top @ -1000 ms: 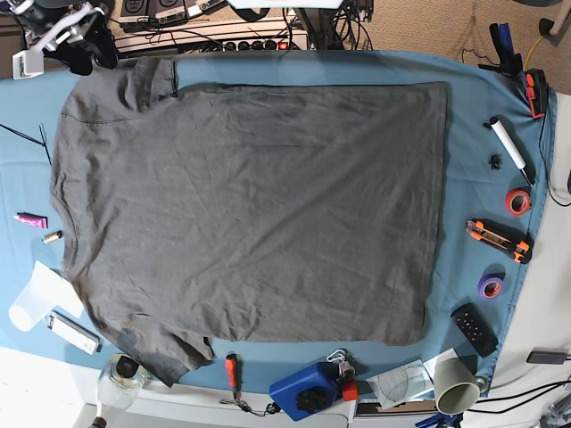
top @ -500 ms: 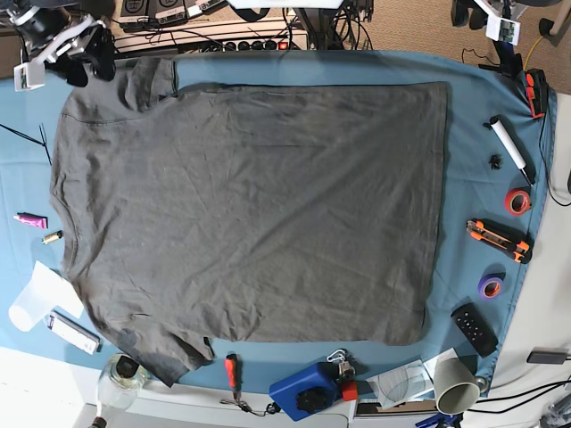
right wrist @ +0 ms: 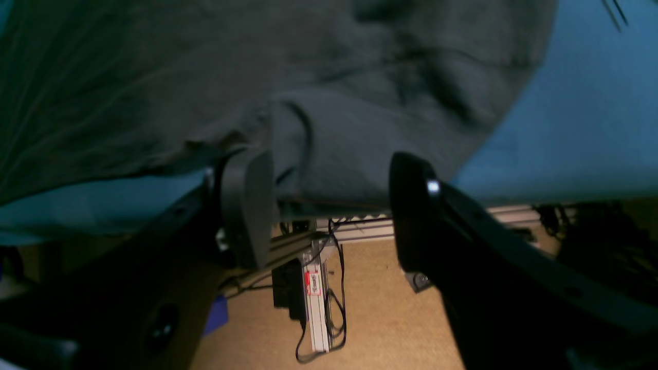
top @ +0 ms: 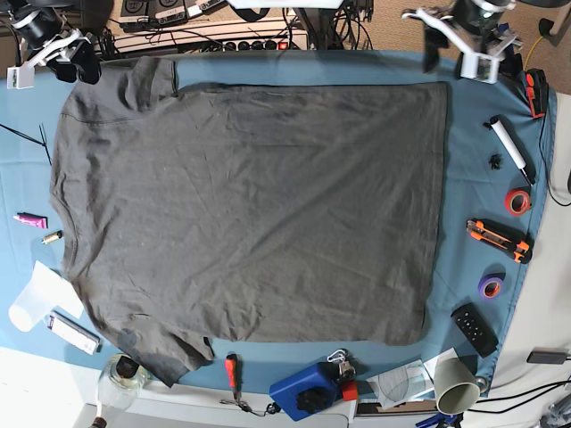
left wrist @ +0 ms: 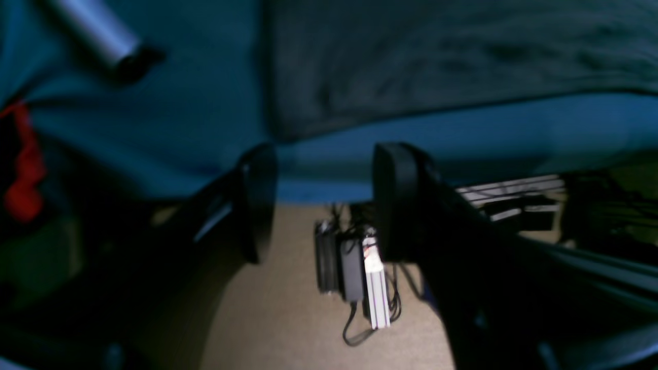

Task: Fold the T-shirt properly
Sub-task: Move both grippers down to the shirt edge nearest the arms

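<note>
The T-shirt [top: 250,209] lies spread flat across the blue cloth [top: 473,160] that covers the surface, its hem toward the right of the base view and its sleeves at the left. One sleeve [top: 152,82] at the far edge is folded back over itself. The fabric is lightly creased but not folded anywhere else.

The right gripper [right wrist: 329,205] hangs past the far edge of the surface at that sleeve corner, its jaws wide apart and empty; the sleeve's edge shows just beyond them. The left gripper [left wrist: 321,203] hangs off the far edge near the hem corner, jaws also apart with nothing between them, the shirt's corner close in front.

Along the right edge of the cloth lie a marker [top: 510,148], a red tape roll [top: 517,201] and an orange knife [top: 498,240], all clear of the shirt.
</note>
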Action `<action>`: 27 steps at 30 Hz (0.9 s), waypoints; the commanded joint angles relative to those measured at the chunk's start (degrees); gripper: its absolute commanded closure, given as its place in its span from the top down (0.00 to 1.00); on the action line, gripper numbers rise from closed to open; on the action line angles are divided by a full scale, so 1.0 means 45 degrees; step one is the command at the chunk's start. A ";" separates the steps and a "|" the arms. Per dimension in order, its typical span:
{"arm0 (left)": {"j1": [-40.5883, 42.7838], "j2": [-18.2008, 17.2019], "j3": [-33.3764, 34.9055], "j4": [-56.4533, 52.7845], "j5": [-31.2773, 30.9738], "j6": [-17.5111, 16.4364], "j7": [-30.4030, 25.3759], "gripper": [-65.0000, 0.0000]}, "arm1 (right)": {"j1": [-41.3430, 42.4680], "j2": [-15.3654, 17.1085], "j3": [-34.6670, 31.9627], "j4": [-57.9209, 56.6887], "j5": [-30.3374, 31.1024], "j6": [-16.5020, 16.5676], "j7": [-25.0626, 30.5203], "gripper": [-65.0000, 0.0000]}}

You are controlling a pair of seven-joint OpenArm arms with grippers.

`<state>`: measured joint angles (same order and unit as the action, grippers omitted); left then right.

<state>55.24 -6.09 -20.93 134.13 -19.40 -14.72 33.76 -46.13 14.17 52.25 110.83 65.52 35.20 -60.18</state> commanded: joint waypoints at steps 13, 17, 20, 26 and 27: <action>-0.0631 0.0398 0.0957 0.0194 0.0743 0.0690 -0.0359 0.47 | 0.0559 0.0845 0.2788 -0.0219 0.0452 -0.0112 0.0457 0.54; -0.0636 0.0393 0.0957 0.0194 0.0743 0.0685 -0.0359 0.47 | 0.0840 0.1554 0.3162 -0.1428 0.0432 -0.0112 0.0515 0.54; -0.0636 0.0393 0.0957 0.0194 0.0743 0.0690 -0.0355 0.47 | 0.1316 0.2288 0.3147 -0.3279 0.0889 -0.0102 0.0214 0.54; -0.0636 0.0398 0.0957 0.0194 0.0743 0.0690 -0.0359 0.47 | 0.1574 0.3439 0.3143 -0.5712 0.4330 0.1067 -0.3172 0.54; -0.0636 0.0398 0.0957 0.0194 0.0743 0.0690 -0.0355 0.47 | 0.1574 0.3507 0.3138 -0.5848 0.4330 0.1067 -0.3585 0.54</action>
<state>51.72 -4.14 -16.56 134.13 -15.68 -11.55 33.34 -38.57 28.64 65.73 84.05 83.94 39.86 -77.36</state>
